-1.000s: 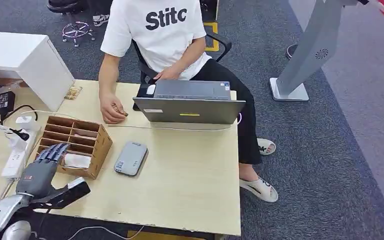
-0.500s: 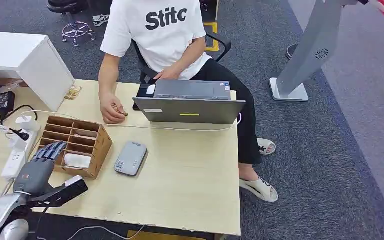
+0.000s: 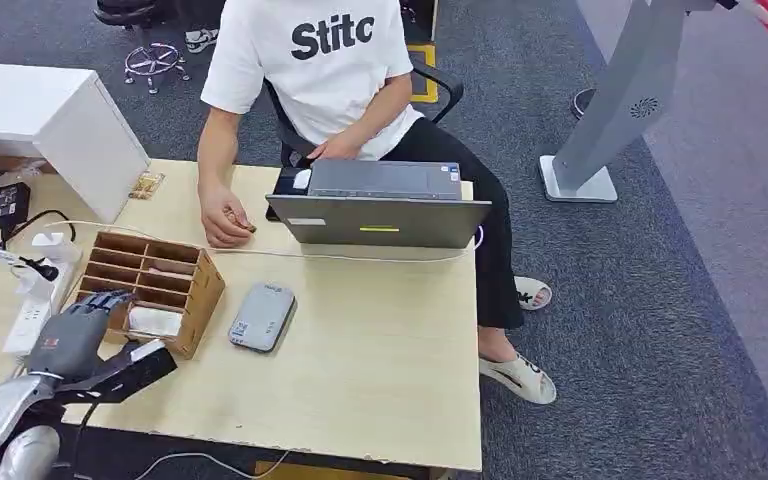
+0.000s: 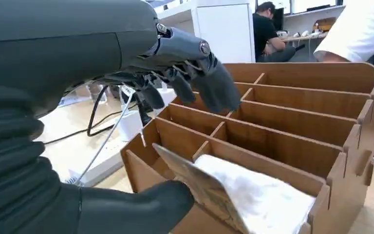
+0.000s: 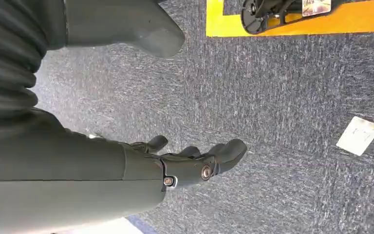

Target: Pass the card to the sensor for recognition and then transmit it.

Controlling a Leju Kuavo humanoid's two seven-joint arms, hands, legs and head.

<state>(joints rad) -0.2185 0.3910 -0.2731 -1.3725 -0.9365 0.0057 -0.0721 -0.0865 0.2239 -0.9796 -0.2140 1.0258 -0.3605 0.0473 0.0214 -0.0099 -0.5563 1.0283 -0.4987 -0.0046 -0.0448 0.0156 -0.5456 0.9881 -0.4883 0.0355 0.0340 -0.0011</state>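
One pale card (image 4: 243, 202), whitish and slightly mottled, leans in the wooden organizer's (image 3: 196, 290) nearest compartment; left hand (image 3: 72, 335) half-closed, empty, over it.

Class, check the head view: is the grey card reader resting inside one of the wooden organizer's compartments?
No. The grey card reader lies flat on the table, beside the wooden organizer and outside its compartments.

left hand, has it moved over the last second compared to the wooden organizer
Barely. The left hand has shifted only slightly in the head view: its fingers earlier reached over the wooden organizer, and still do.
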